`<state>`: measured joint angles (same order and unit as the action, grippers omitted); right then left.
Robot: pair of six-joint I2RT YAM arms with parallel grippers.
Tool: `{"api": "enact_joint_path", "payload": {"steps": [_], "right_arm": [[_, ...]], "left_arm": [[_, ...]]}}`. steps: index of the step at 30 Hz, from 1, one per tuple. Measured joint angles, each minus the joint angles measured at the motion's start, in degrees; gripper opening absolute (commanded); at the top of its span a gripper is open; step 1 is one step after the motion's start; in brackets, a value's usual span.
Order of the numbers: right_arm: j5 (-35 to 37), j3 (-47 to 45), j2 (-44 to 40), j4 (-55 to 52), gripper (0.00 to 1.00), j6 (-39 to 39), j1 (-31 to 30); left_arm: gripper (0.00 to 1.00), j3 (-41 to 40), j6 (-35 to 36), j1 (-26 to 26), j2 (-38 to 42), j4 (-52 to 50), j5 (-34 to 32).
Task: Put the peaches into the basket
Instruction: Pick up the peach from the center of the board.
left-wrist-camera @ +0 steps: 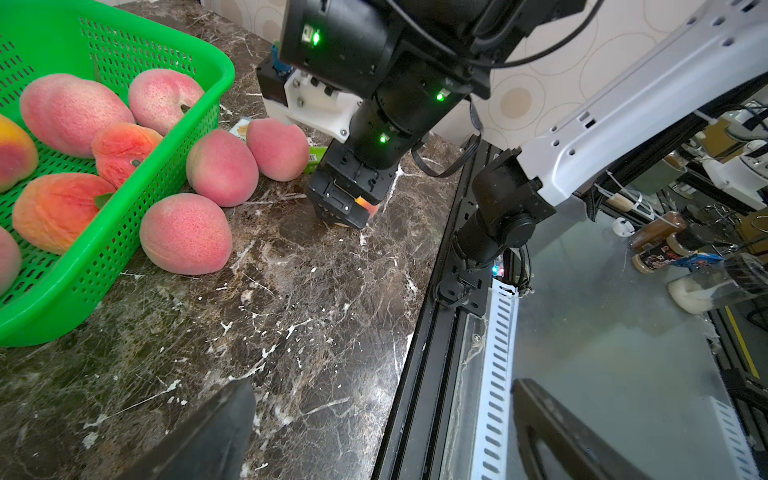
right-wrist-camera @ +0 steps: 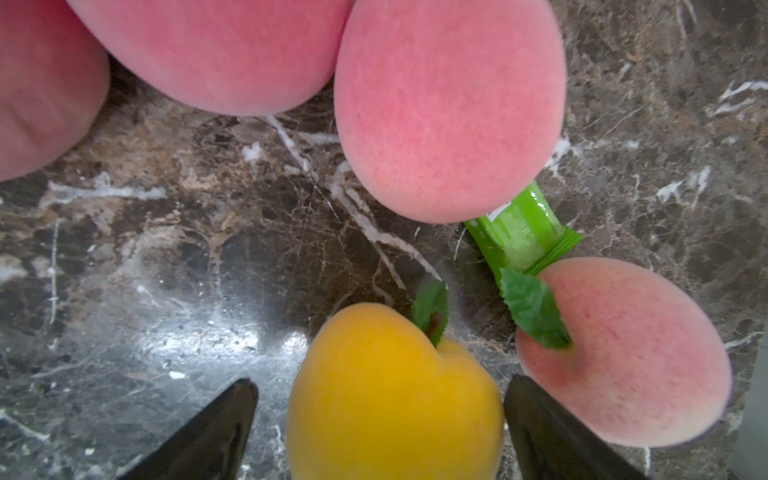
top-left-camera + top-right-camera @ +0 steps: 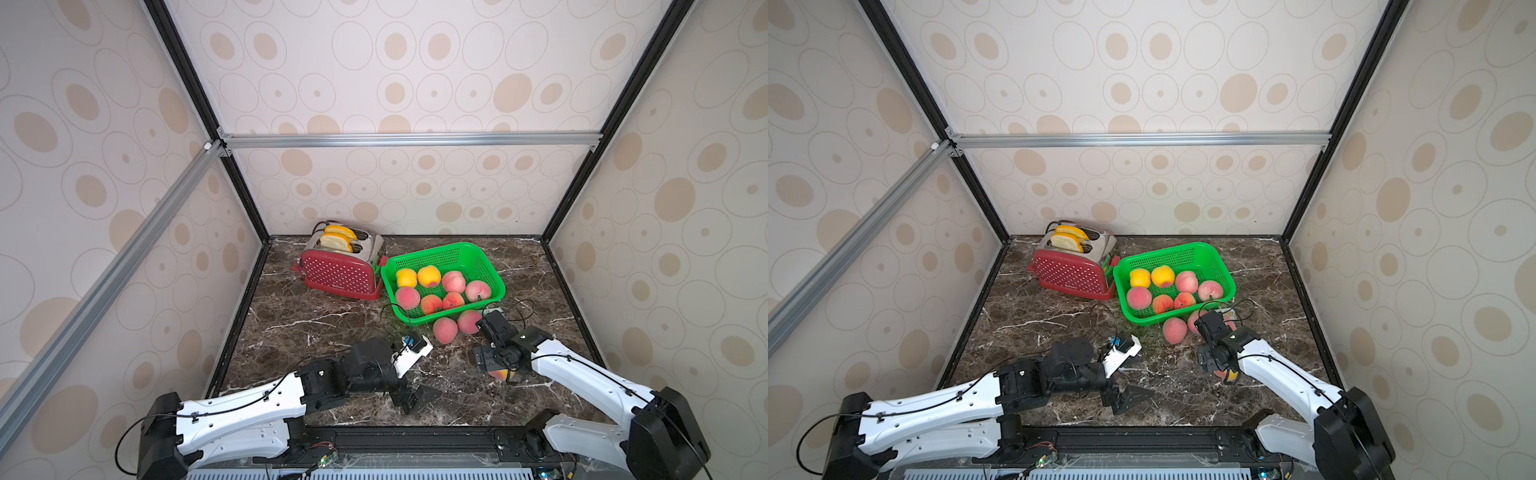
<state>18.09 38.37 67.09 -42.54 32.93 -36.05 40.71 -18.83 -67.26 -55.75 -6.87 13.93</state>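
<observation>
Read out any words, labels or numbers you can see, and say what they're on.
No text is legible.
toaster: small white mark low on the red front, too small to read.
green wrapper: no readable print shows.
bottles beyond the table: labels blurred.

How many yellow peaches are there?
3. Two yellow peaches sit side by side in the basket; a third yellow peach lies between the right gripper's open jaws. More might be hidden.
</observation>
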Motion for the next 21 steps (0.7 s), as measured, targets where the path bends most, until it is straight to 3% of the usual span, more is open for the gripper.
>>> {"api": "enact_joint_path", "payload": {"steps": [21], "right_arm": [[-0.7,-2.0,0.0,2.1,0.89,1.6,0.0]], "left_arm": [[0.99,-0.2,-1.4,0.0,3.1,1.0,0.2]]}}
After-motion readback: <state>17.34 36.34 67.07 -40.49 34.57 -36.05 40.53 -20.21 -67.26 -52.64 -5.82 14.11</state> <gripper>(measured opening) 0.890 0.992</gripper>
